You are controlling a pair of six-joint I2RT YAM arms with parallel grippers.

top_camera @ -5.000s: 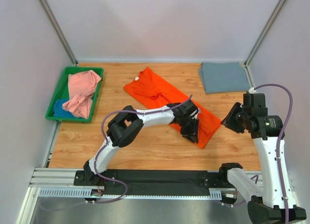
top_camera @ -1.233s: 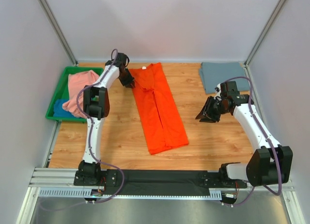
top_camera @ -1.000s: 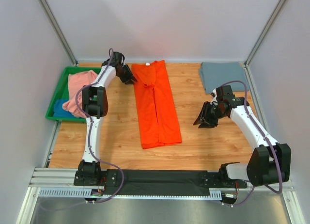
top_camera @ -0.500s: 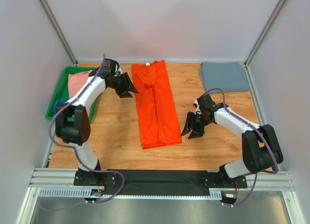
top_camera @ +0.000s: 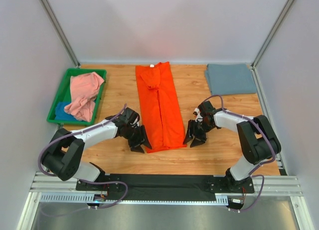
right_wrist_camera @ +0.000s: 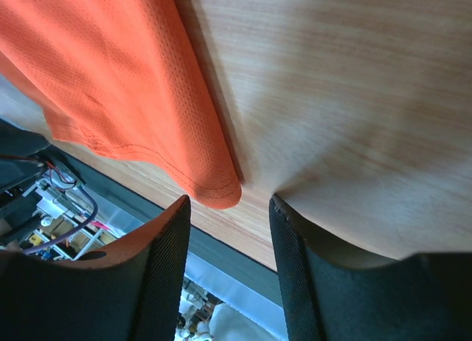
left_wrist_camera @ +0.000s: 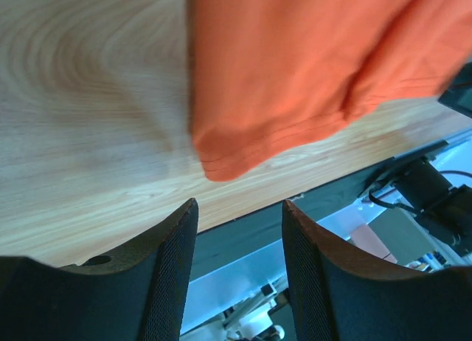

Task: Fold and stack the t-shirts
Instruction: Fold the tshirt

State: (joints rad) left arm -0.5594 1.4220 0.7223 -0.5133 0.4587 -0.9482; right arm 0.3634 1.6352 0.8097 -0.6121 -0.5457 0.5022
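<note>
Jaws parted and empty, your left gripper (top_camera: 137, 143) and right gripper (top_camera: 193, 138) sit low at the near corners of the folded orange t-shirt (top_camera: 159, 108).

Top external: fixed high over the near edge of the table (top_camera: 219, 150), looking down and forward across all of it. Left wrist: low, very close to the wood, looking out between the fingers of the left gripper (left_wrist_camera: 240, 208) at the near-left hem corner of the orange t-shirt (left_wrist_camera: 295, 60). Right wrist: equally close, past the right gripper (right_wrist_camera: 228, 201) at the near-right corner. All three views share that hem.
</note>
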